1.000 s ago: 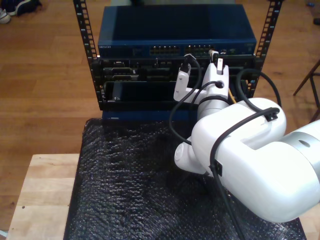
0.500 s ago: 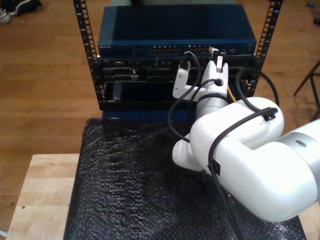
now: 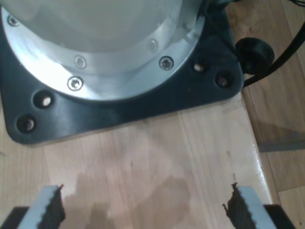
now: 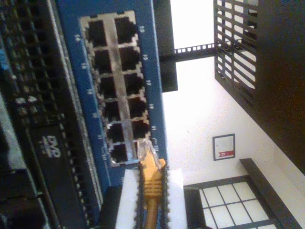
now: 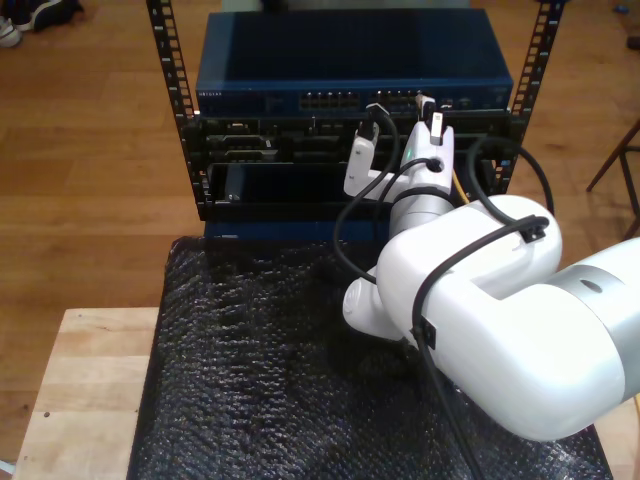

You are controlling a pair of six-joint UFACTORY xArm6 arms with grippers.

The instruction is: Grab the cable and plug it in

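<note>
Exterior view: over the last second the big white arm [image 5: 480,320] has been carried a little toward the exterior view's left and closer to the black perforated rack [image 5: 350,150], above the surface covered in black bubble wrap [image 5: 250,380]. The blue network switch [image 5: 350,75] at the rack's top has not moved. The shift is read as a fine line-up of plug to port, not yet an insertion.

In the second wrist view, my second gripper [image 4: 151,191] is seen clenched on the long thin yellow-orange network cable [image 4: 151,183], held between its white fingers [image 4: 127,195]. The small clear plastic plug [image 4: 144,149] is just beside the switch's port block [image 4: 114,90], at its nearest row, apparently not seated.

In the first wrist view, my first gripper [image 3: 143,210] is released, fingers [image 3: 47,207] well apart over pale wood [image 3: 143,162], beside a black base plate [image 3: 119,112].
</note>
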